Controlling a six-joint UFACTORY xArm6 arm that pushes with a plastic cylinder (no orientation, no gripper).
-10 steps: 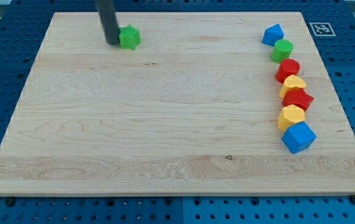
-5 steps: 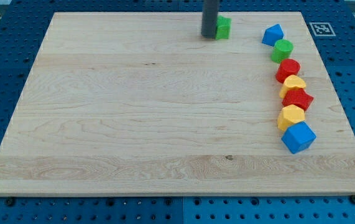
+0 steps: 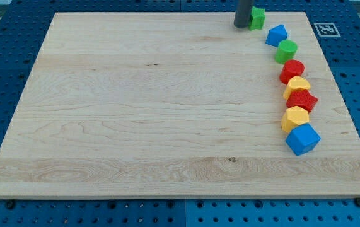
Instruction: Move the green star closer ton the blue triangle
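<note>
The green star (image 3: 257, 18) sits near the top edge of the wooden board (image 3: 154, 107), at the view's upper right. My tip (image 3: 241, 26) touches its left side. The blue triangle (image 3: 277, 34) lies just right of and below the star, a small gap apart. The dark rod rises out of the view's top.
Below the blue triangle a curved row of blocks runs down the board's right side: a green round block (image 3: 287, 50), a red block (image 3: 292, 70), a yellow block (image 3: 297, 87), a red block (image 3: 302, 101), a yellow block (image 3: 294, 118) and a blue cube (image 3: 302, 139).
My tip has pushed the green star from the board's upper left across to the right and slightly upward, ending close to the blue triangle. The other blocks have not moved.
</note>
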